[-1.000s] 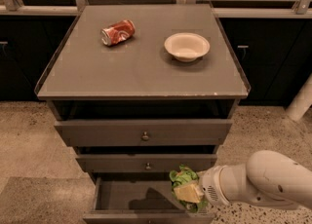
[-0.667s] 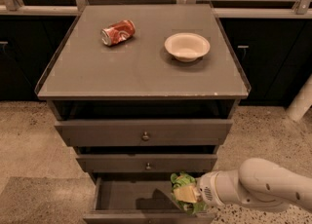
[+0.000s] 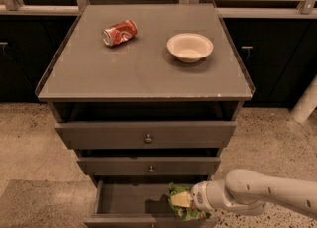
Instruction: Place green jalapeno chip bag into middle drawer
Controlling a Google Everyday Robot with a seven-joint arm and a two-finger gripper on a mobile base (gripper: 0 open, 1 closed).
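The green jalapeno chip bag (image 3: 184, 211), shiny green foil with orange-yellow print, hangs at the end of my white arm, at the right side of the lowest, pulled-out drawer (image 3: 124, 199). My gripper (image 3: 190, 200) reaches in from the right and is shut on the bag, with one tan finger showing in front of it. The bag sits low, partly inside the open drawer's right end. The drawer above it (image 3: 148, 165), with a small knob, stands nearly closed.
A grey cabinet top (image 3: 143, 68) carries a crushed red soda can (image 3: 119, 31) at the back left and a white bowl (image 3: 190, 46) at the back right. The top drawer (image 3: 146, 135) is slightly out. Dark cabinets stand behind, and speckled floor lies around.
My arm and the bag have moved down and a little to the left, lower into the open bottom drawer. The can and the bowl have not moved.
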